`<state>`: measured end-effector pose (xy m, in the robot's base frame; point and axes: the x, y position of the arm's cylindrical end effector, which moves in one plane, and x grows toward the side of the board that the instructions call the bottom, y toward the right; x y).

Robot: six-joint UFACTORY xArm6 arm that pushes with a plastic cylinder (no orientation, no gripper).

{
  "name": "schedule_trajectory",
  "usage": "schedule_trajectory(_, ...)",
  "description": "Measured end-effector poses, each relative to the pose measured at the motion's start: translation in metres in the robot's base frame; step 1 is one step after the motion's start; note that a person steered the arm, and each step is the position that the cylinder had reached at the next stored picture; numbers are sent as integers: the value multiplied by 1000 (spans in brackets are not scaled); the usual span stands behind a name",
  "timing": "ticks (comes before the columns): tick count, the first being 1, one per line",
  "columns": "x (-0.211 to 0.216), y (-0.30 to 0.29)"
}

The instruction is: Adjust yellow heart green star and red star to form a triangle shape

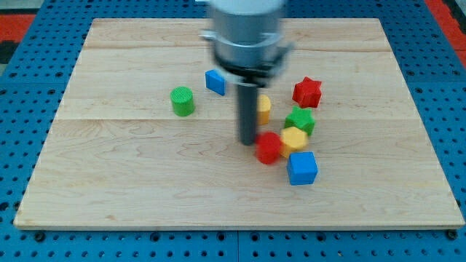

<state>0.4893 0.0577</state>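
My tip (248, 141) rests on the board just left of a red block (269, 148) of unclear shape. A yellow hexagon (294, 138) sits right of that red block, touching it. The green star (300, 120) lies just above the yellow hexagon. The red star (307, 92) sits higher, toward the view's right. A second yellow block (263, 108) is partly hidden behind my rod.
A blue cube (302, 168) lies below the yellow hexagon. A smaller blue block (215, 81) sits left of my rod, and a green cylinder (182, 100) further left. The wooden board (131, 182) lies on a blue pegboard.
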Motion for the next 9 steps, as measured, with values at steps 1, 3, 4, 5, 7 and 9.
schedule_trajectory(1,6,11)
schedule_trajectory(3,-72,-88)
schedule_trajectory(4,-86,-128)
schedule_trajectory(5,-94,-28)
schedule_trajectory(7,-51,58)
schedule_trajectory(9,-77,86)
